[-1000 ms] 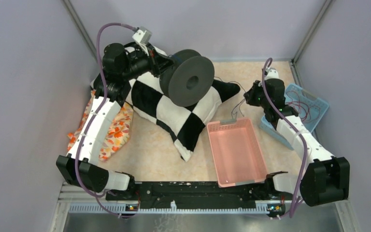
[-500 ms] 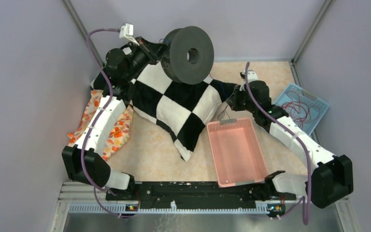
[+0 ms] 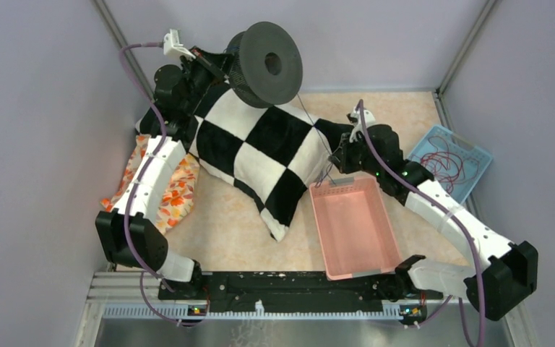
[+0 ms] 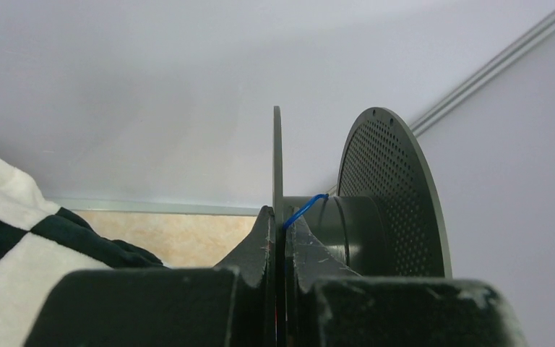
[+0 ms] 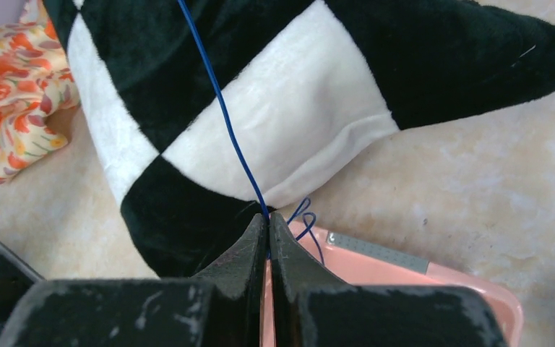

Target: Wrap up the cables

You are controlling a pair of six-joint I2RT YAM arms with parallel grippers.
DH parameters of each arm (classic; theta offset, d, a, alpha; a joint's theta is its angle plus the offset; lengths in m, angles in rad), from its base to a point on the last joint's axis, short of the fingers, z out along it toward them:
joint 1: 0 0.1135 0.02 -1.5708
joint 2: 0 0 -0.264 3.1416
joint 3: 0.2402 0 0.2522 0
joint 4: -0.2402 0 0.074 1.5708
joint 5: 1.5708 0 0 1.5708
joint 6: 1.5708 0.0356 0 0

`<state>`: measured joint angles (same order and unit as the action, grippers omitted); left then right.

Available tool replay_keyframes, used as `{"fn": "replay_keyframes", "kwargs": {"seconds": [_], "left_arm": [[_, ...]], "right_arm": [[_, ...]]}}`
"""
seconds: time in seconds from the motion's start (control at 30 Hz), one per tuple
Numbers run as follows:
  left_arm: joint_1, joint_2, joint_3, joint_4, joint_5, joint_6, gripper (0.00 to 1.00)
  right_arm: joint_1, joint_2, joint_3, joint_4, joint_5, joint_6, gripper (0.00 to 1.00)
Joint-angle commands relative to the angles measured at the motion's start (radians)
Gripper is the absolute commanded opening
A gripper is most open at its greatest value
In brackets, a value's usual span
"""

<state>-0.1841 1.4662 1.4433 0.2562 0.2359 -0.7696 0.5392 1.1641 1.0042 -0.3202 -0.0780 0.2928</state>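
**Spool lifted and cable drawn taut between the two arms**

The left gripper (image 4: pixel 278 218) is closed tight on the near flange of the dark spool (image 3: pixel 264 63), the thin disc pinched between its fingers. Compared with a second ago, it now carries the spool higher and further back, clear of the checkered pillow (image 3: pixel 260 155) above which it was already held. Over the same interval the right gripper (image 5: pixel 268 219) travels leftward, away from the blue basket (image 3: pixel 478 155) and its red wires, to a position above the far end of the pink tray (image 3: pixel 354 235). Its fingers are pressed together on the cable (image 5: pixel 222 112), with a short curled tail hanging just beyond them over the tray rim. From this grip the thin blue cable runs in a straight line across the pillow up to the spool hub, where the left wrist view shows its other end caught beside the clamped flange. The slack seen earlier is therefore taken up. In all likelihood the cable is anchored and tensioned, so winding turns around the hub can begin; little or no cable appears wound yet
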Motion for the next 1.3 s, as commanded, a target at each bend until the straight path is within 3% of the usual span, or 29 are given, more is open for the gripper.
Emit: {"fn": "replay_keyframes", "kwargs": {"seconds": [0.0,0.17,0.3,0.37,0.57,0.8,1.07,1.27], "left_arm": [[0.029,0.021,0.089,0.09,0.015,-0.082,0.0],[0.036,0.057,0.122,0.063,0.048,-0.089,0.0],[0.032,0.057,0.115,0.086,0.089,-0.046,0.0],[0.006,0.068,0.167,0.008,0.097,0.023,0.0],[-0.067,0.042,0.197,-0.101,-0.043,0.216,0.0],[-0.248,0.004,0.16,-0.147,-0.391,0.578,0.0],[-0.279,0.004,0.13,-0.176,-0.489,0.696,0.0],[-0.281,0.042,0.154,-0.225,-0.518,0.723,0.0]], "right_arm": [[0.028,-0.097,-0.08,0.037,0.012,0.117,0.0],[0.063,-0.133,-0.157,0.114,0.029,0.211,0.0],[0.122,-0.094,-0.098,0.076,0.073,0.215,0.0],[0.144,-0.059,-0.056,0.067,0.073,0.21,0.0],[0.272,0.079,0.14,0.031,0.09,0.164,0.0],[0.37,0.208,0.334,0.012,0.081,0.134,0.0],[0.37,0.216,0.524,-0.061,0.072,0.064,0.0],[0.37,0.161,0.556,-0.064,0.073,0.074,0.0]]}}
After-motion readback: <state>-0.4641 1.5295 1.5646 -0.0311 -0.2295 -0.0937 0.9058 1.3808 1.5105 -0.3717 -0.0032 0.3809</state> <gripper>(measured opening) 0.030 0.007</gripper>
